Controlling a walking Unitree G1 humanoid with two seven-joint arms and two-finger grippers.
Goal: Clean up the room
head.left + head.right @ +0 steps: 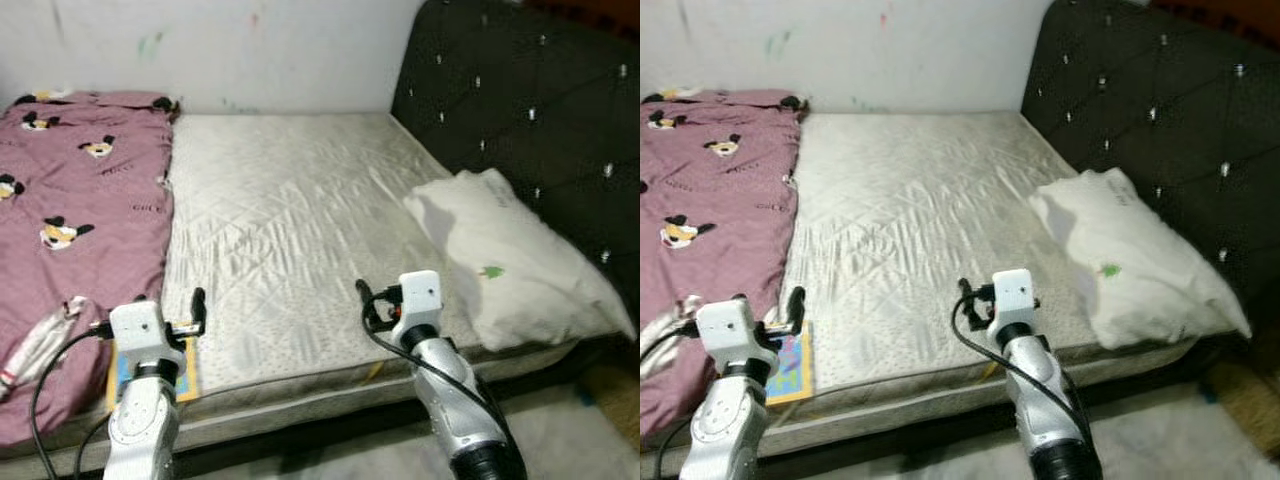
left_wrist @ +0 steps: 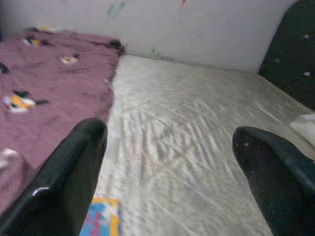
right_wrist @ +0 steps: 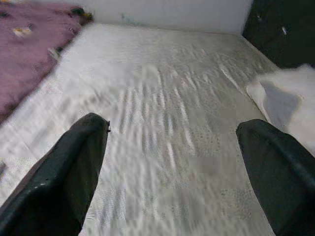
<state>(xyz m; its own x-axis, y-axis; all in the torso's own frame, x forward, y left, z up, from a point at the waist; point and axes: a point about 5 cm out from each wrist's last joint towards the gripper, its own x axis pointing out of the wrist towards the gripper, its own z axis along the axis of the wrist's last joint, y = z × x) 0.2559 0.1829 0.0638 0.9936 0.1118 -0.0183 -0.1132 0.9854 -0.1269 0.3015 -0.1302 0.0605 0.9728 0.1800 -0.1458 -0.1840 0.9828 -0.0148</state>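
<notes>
In the left eye view, a bed with a pale quilted mattress [image 1: 290, 230] is being shown set against a white wall [image 1: 250, 50], with a dark tufted headboard [image 1: 520, 100] on the robot's right. A pink blanket [image 1: 80, 200] printed with cartoon mouse heads is being seen spread over the left part of the mattress, and a white pillow [image 1: 510, 260] is lying on the right part, against the headboard. A small colourful book [image 1: 185, 380] is lying flat at the near edge of the mattress, just beside the blanket and partly hidden by the left arm. The left gripper [image 1: 150, 310] is being held above that edge, and the right gripper [image 1: 368, 300] above the near middle of the mattress. In the right eye view, the same layout is being repeated, with the book [image 1: 790, 365] showing more fully beside the left arm. In the left wrist view, the two black fingers [image 2: 64, 182] are being held wide apart, nothing between them, with the corner of the book [image 2: 101, 219] below. In the right wrist view, the fingers [image 3: 64, 182] are likewise being held spread over bare mattress [image 3: 167, 123], with the pillow [image 3: 285, 98] off to one side.
</notes>
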